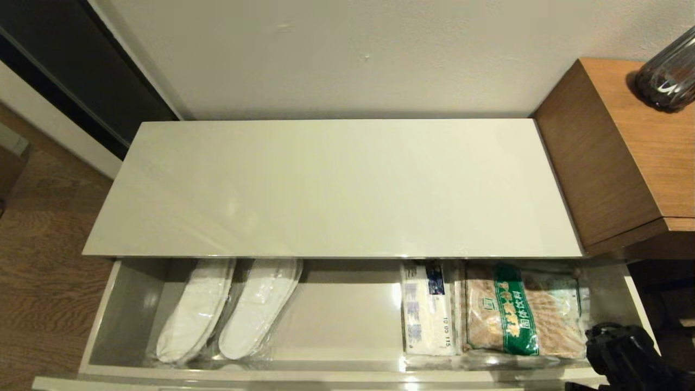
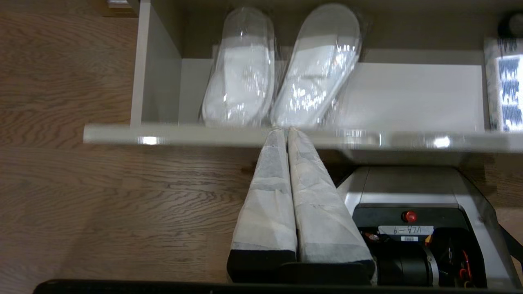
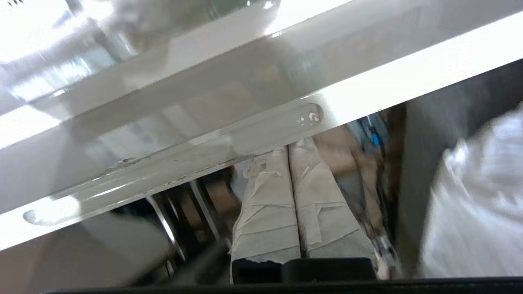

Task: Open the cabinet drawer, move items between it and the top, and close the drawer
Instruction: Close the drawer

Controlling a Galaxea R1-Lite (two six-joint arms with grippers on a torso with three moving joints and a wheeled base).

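The cabinet drawer (image 1: 99, 326) stands pulled out below the cream top (image 1: 326, 184), which carries nothing. Inside, on the right, lie the white packet with blue print (image 1: 426, 309) and the clear packet with a green label (image 1: 521, 315). My left gripper (image 2: 286, 131) is shut on nothing, its tips at the drawer's front edge (image 2: 184, 134); it is out of the head view. My right gripper (image 3: 287, 149) is also shut and empty, just below the drawer front (image 3: 204, 102) near a long finger slot (image 3: 171, 163). The right arm (image 1: 624, 353) shows at the drawer's right front corner.
A pair of white slippers in clear plastic (image 1: 228, 309) lies in the drawer's left half. A taller brown wood-grain cabinet (image 1: 613, 152) with a dark bottle (image 1: 668, 76) stands to the right. Wooden floor (image 1: 43, 260) lies to the left. The robot's base (image 2: 408, 192) sits under the drawer front.
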